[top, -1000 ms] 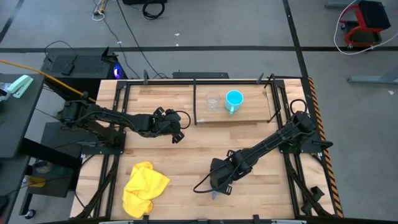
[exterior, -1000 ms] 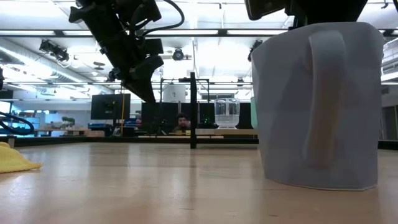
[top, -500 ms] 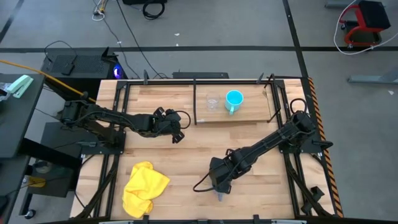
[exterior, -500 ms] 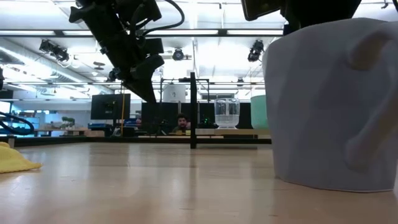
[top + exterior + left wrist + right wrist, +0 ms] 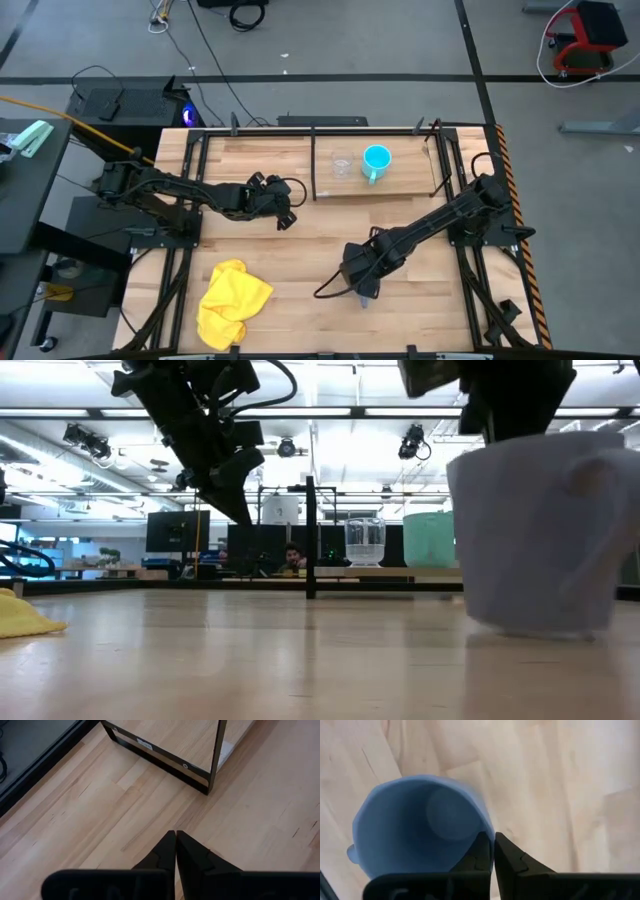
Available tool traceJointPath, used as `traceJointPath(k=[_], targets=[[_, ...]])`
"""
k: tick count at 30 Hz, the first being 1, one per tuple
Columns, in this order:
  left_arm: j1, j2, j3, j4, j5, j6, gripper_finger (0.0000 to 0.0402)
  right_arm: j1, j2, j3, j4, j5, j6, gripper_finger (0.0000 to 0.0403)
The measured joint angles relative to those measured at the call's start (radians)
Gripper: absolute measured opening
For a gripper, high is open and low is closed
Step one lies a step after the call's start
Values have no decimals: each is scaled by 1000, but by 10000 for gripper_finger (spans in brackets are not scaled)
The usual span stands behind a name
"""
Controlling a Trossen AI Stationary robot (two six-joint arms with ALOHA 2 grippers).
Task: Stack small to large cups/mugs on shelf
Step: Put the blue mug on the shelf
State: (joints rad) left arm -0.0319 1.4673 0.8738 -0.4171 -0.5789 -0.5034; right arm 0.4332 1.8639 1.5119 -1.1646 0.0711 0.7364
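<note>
Right gripper (image 5: 493, 851) pinched on grey-blue mug (image 5: 420, 827) rim, near table edge. Left gripper (image 5: 176, 851) closed, empty, idle. Advise level lift, clear shelf (image 5: 400, 185) uprights.

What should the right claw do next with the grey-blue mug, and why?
Probably carry it toward the shelf. The right claw is pinched shut on the rim of the grey-blue mug, which looks just clear of the table in the low view. The glass cup and cyan mug already stand there. The left claw waits shut near the shelf's corner.
</note>
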Motion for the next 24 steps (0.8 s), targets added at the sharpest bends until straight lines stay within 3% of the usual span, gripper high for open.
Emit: traceJointPath(k=[12,18,24], targets=[[0,0,0,1,0,2,20,-38,-199,0,-184,86,25,7],[-1,0,0,1,0,1,12,-144,-334,0,-361,99,35,7],[-1,0,0,1,0,0,19,-309,-479,0,-405,108,-57,7]])
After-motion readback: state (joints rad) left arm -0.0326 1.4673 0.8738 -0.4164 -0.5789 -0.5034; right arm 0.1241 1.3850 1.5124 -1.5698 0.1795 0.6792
